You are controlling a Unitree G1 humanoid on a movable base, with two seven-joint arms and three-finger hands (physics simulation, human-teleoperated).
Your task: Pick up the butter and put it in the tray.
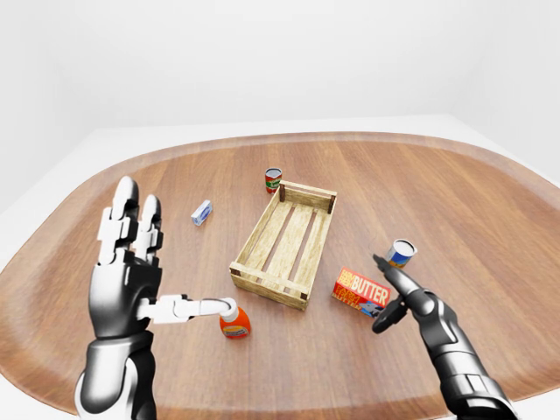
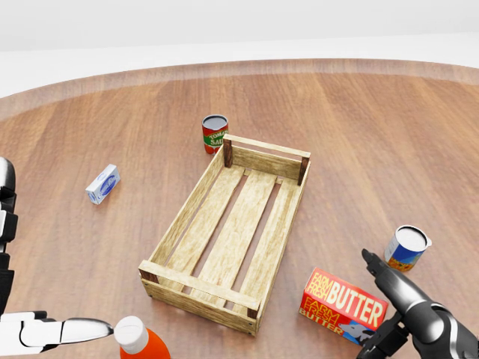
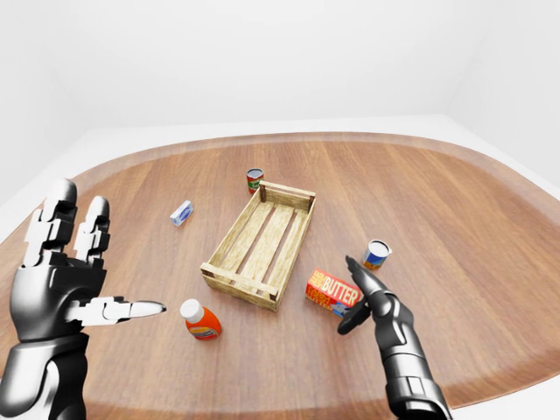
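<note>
The left hand (image 1: pixel 127 271) is raised at the left-eye view's nine o'clock, fingers upright and spread, thumb pointing toward three o'clock. The right hand (image 1: pixel 398 293) reaches from five o'clock, fingers extended and apart.

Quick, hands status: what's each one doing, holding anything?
Left hand: open, fingers spread upright, holding nothing.
Right hand: open, fingers extended beside the butter box, not gripping it.
</note>
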